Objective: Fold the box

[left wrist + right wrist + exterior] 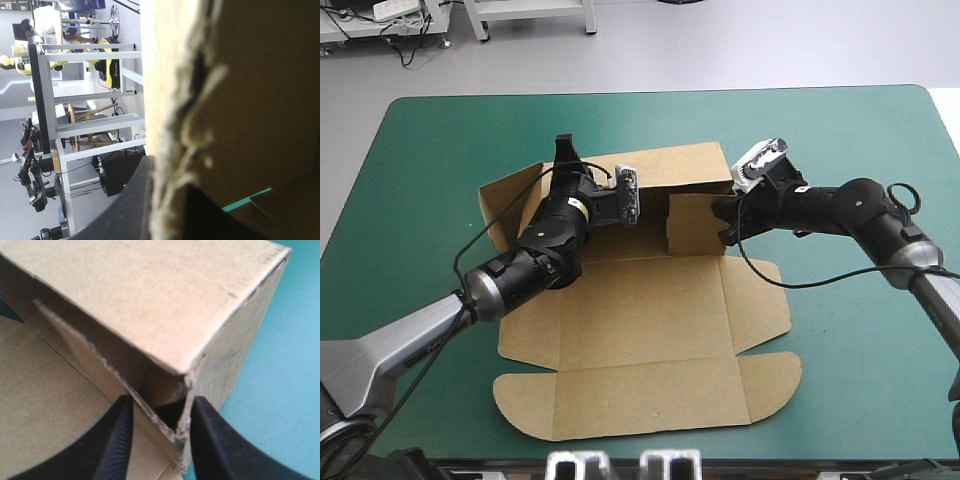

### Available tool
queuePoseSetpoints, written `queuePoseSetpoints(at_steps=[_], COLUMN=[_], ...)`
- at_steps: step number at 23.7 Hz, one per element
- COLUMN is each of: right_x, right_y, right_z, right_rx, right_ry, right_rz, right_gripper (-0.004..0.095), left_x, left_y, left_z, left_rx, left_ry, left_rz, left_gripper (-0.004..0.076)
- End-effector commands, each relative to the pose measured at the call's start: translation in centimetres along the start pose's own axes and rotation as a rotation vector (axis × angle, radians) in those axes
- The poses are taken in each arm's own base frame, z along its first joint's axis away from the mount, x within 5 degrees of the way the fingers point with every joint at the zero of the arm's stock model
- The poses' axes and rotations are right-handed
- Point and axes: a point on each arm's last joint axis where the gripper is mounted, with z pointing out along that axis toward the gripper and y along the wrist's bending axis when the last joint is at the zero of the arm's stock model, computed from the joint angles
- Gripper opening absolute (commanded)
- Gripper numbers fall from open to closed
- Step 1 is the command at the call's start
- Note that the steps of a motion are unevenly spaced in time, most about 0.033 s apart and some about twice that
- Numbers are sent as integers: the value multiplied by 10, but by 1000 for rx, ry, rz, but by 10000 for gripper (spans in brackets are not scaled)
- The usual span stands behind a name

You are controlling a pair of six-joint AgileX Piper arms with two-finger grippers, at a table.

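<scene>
Left end effector pinching a raised wall of the brown box, and right end effector closing on one

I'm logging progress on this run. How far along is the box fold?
Early to midway. Done: the box has its far wall standing upright. In hand: the right gripper is closing on that wall's right corner where a flap folds in, and the left gripper grips its left end. Left: the lid panel and the side flap lie flat on the teal-green cover.
</scene>
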Motion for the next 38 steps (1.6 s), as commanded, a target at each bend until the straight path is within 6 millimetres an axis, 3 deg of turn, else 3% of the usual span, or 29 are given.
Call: queuePoseSetpoints(at_steps=[1, 3, 9, 14, 16, 18, 19, 23, 28, 33, 38], right_x=[-16, -15, -15, -15, -16, -17, -17, -17, -16, -14, -10], right_y=[6, 7, 6, 6, 5, 3, 3, 2, 2, 0, 0], right_z=[-13, -13, -13, -13, -13, -13, -13, -13, -14, -14, -17], right_rx=[-22, -31, -22, -22, -8, 5, 10, 18, 29, 42, 65], right_ry=[-61, -56, -60, -60, -67, -73, -76, -72, -62, -39, 9], right_rz=[-14, -17, -7, -5, 2, 6, 8, 1, -1, -27, -47], right_gripper=[93, -11, -22, -22, -22, -22, -22, -22, -22, -22, -22], left_x=[-11, -13, -12, -20, -26, -29, -29, -32, -29, -11, 7], left_y=[7, 6, 13, 16, 16, 16, 16, 18, 29, 39, 48], left_z=[-16, -17, -29, -45, -59, -69, -72, -94, -126, -147, -165], left_rx=[-7, -6, -17, -32, -35, -41, -43, -62, -93, -91, 23], left_ry=[-84, -90, -123, -173, -199, -201, -197, -213, -321, -317, -264], left_rz=[-49, -47, -108, -112, -117, -114, -113, -114, -161, -245, -437], left_gripper=[13, 13, 34, 307, 534, 615, 617, 578, 14, 17, 17])
